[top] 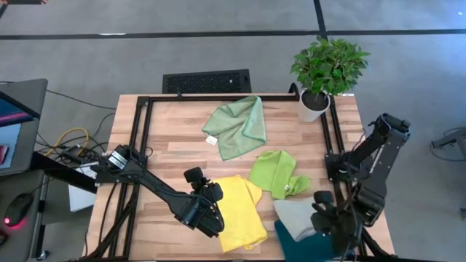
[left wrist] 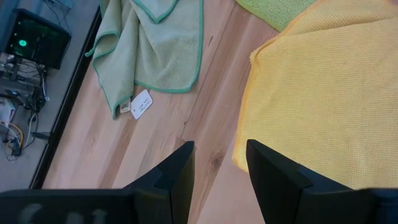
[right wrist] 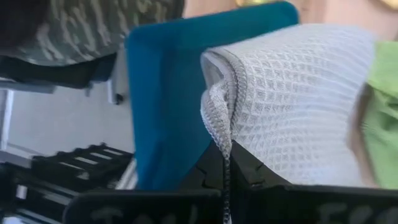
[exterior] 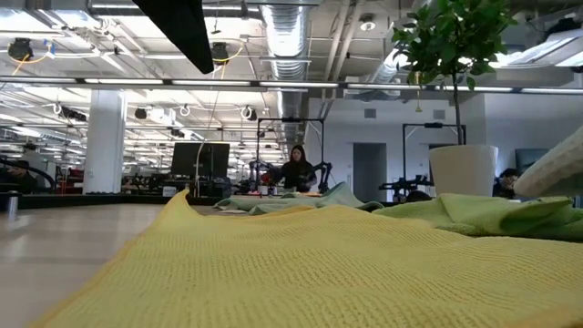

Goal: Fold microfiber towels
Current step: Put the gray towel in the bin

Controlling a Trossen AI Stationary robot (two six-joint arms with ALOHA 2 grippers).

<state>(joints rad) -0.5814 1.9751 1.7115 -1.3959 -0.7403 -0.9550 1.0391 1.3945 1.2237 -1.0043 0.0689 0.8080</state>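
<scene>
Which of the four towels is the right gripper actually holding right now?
The light grey-blue towel, lying partly over the teal tray: the right gripper is pinched shut on its hem. The yellow, lime and sage towels lie ungripped on the table.

A wooden table (top: 175, 138) carries green (top: 237, 125), lime (top: 275, 172) and yellow towels (top: 239, 211), a potted plant (top: 324, 73) and a teal tray (top: 302, 244).

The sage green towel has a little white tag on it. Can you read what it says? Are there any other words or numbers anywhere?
White tag on the sage green towel: it carries small print, too small and blurred to read.
Screen beside the table: no words can be made out.
Gripper fingers: lettering, too blurred to read.
No other words, brands, numbers or signs show.
</scene>
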